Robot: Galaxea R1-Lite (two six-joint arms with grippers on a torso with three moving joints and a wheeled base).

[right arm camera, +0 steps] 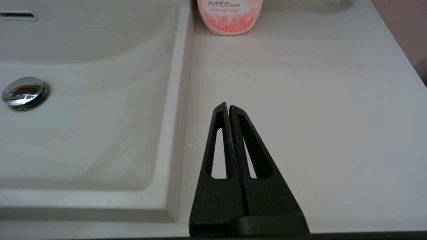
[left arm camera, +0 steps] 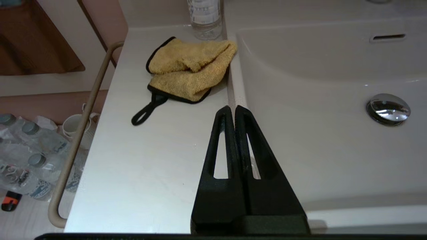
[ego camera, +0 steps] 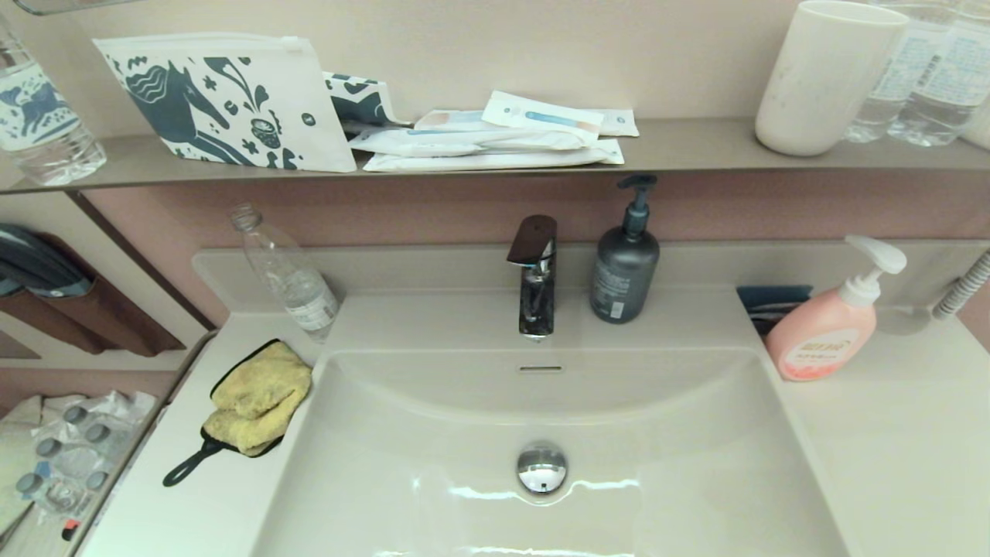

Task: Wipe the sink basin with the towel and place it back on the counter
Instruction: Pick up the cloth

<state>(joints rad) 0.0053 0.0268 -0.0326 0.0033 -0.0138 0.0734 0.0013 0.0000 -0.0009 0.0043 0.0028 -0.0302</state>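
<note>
The towel (ego camera: 257,398) is lying crumpled on the table (ego camera: 897,456), left of the sink basin (ego camera: 433,456), untouched. I'm judging nothing begun: my left hand (left arm camera: 232,108) and right hand (right arm camera: 227,106) are hovering near, fingers together, empty.

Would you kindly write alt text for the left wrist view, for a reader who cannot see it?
A crumpled mustard-yellow towel lies on the cream counter beside the sink basin. The left claw, shut and empty, hovers short of it above the basin's edge.
</note>
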